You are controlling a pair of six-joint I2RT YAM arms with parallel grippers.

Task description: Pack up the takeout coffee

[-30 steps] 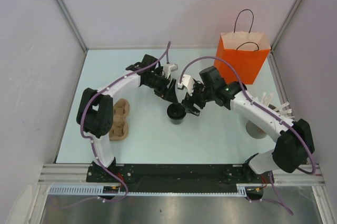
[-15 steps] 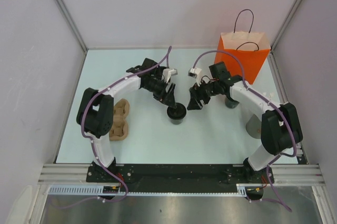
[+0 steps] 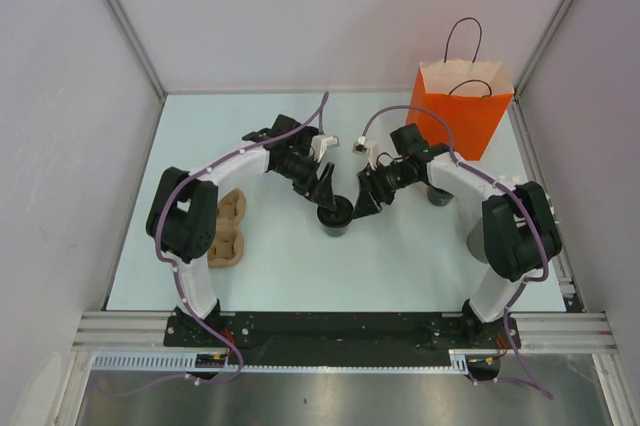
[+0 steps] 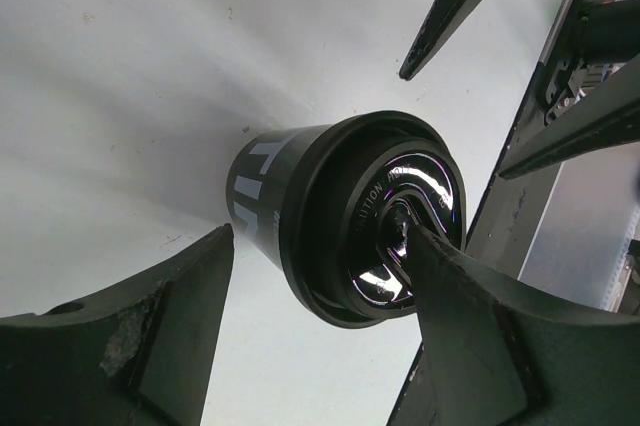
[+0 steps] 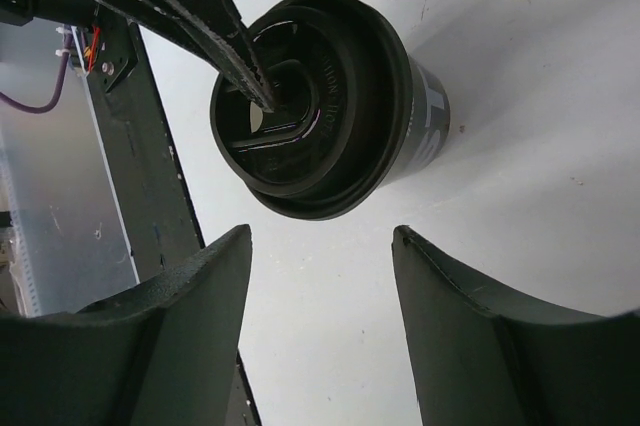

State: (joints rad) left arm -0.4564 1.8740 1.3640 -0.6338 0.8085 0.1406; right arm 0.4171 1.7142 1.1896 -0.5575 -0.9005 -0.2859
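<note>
Two black cups show in the top view. The takeout coffee (image 3: 335,217) stands upright mid-table between the two grippers. The second cup (image 3: 437,195) sits by the right arm, half covered by it.

One orange paper bag (image 3: 462,114) with loop handles at far right. One brown pulp tray (image 3: 228,230) on the left, its left edge covered by the left arm. One grey tub (image 3: 478,238) mostly hidden behind the right elbow, contents not visible.

Lid has embossed text; only "UTION HO" reads in the left wrist view. White print on the cup wall is cut off, unreadable.

Left gripper (image 4: 316,233): jaws wide apart. One fingertip is down on the lid's centre recess, the other finger stands beside the cup wall with a gap. No clamp on the cup.

Right gripper (image 5: 320,234): jaws apart, nothing between them. The cup is just ahead of the tips, no contact visible. Finger bases are cut off by the frame in both wrist views.
</note>
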